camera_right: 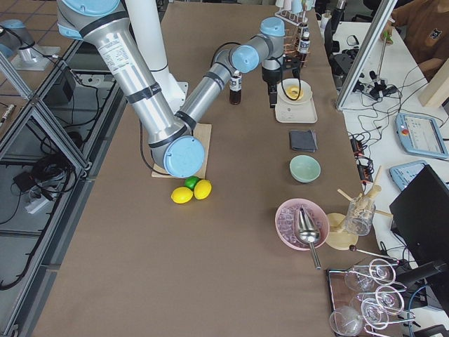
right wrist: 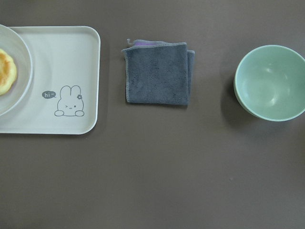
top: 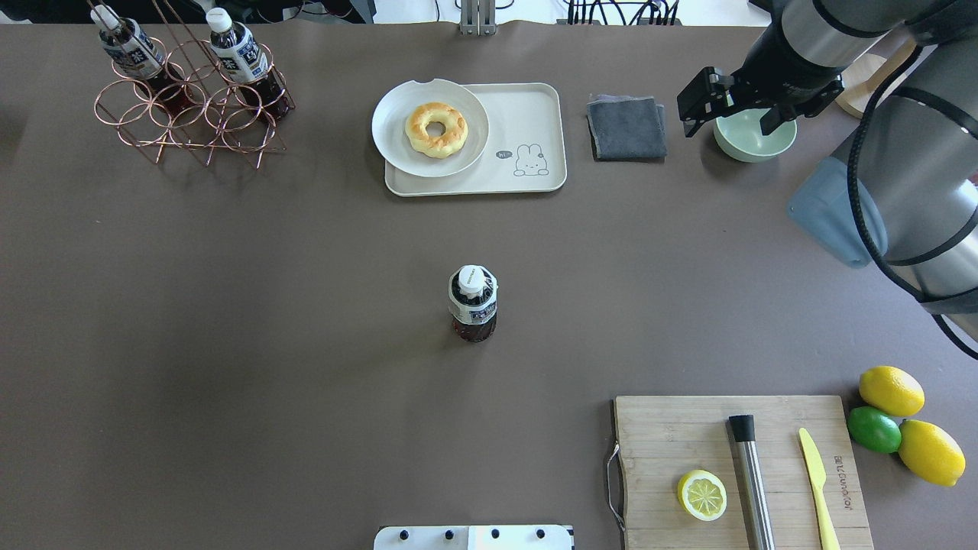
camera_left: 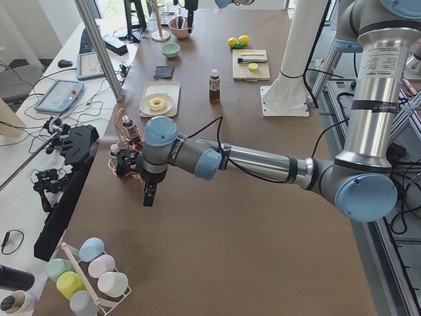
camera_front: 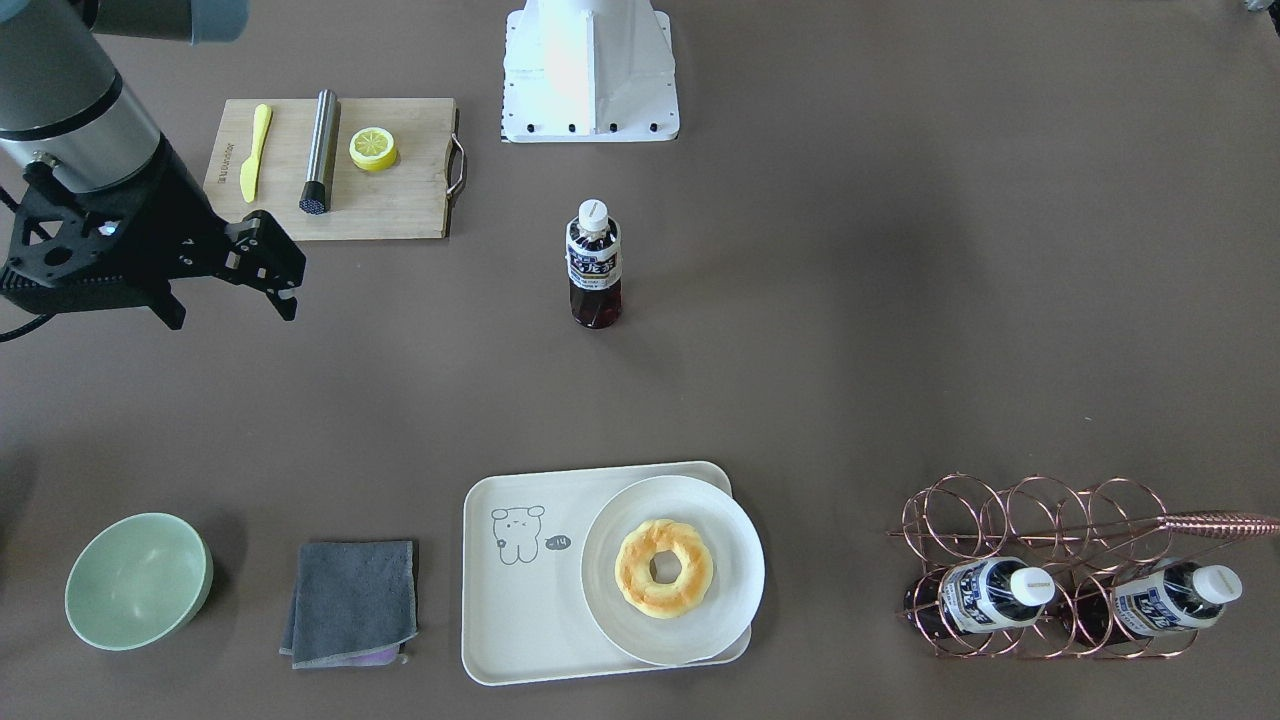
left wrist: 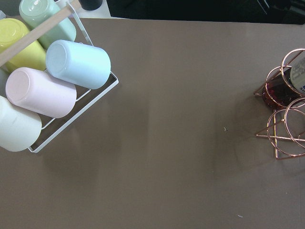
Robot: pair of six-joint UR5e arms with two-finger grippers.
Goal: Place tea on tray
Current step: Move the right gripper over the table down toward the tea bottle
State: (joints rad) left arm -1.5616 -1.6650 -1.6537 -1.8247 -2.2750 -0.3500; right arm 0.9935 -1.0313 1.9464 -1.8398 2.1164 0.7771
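The tea (camera_front: 595, 265) is a small clear bottle of dark reddish-brown liquid with a white cap. It stands upright alone at mid-table, as the overhead view (top: 473, 304) also shows. The cream-white tray (camera_front: 520, 610) with a line-drawn cartoon lies at the far edge (top: 535, 122) and shows in the right wrist view (right wrist: 62, 62). My right gripper (camera_front: 228, 310) hangs open and empty above the table between cloth and bowl (top: 737, 126), far from the tea. My left gripper (camera_left: 150, 196) hangs by the copper rack at the table's left end; it is open.
A round white plate (camera_front: 700, 640) with a doughnut (camera_front: 664, 567) covers half the tray. A grey cloth (camera_front: 352, 600) and green bowl (camera_front: 137, 580) lie beside it. A copper rack (top: 191, 114) holds two look-alike bottles. A cutting board (top: 688, 435), lemons (top: 891, 390) and a cup rack (left wrist: 52, 76) stand around.
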